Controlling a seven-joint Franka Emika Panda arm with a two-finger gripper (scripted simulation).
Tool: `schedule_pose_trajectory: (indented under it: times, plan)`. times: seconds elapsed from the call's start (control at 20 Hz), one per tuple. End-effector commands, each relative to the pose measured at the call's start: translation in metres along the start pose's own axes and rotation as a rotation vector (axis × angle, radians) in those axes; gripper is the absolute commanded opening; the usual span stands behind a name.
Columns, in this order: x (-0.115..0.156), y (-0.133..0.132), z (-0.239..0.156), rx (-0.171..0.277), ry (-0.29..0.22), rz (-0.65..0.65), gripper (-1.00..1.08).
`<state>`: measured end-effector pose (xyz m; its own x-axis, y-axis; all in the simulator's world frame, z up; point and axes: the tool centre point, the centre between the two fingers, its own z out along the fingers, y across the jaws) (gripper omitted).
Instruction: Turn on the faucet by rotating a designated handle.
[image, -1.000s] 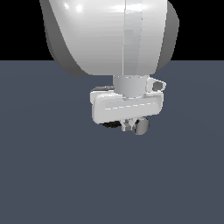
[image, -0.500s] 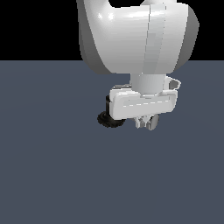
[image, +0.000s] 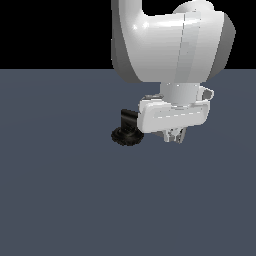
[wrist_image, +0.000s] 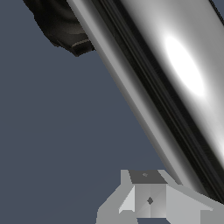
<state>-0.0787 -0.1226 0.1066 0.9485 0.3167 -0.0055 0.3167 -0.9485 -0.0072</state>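
Chrome fills the upper right of your wrist view: the handle (wrist_image: 175, 74) runs as a bright straight bar diagonally across the frame, very close to the camera, with a strong highlight on its curved side. One grey fingertip (wrist_image: 148, 199) shows just beside the bar; the other is out of frame, so you cannot tell whether the jaws are clenched on the bar or released. A piece of the faucet (image: 126, 132) shows black behind the bar in the wrist view. In the exterior view the faucet's ridged black base sits on the slate-grey floor (image: 60, 190), with its short black stem rising above it, on the exterior view's left of the white gripper (image: 174, 136). The gripper body overlaps the stem and hides most of the handle from that camera. The large white arm (image: 170, 45) hangs directly above the gripper.
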Motion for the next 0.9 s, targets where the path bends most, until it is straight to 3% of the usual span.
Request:
schedule_pose_trajectory:
  times: [0.0, 0.15, 0.2, 0.85]
  plan:
    - [-0.001, 0.021, -0.001, -0.007, 0.006, 0.017, -1.0]
    - [-0.001, 0.029, -0.002, -0.007, 0.006, 0.017, -1.0]
    - [0.002, 0.014, 0.0, 0.001, 0.001, -0.002, -1.0]
    - [0.034, 0.047, -0.001, -0.001, 0.002, 0.002, -1.0]
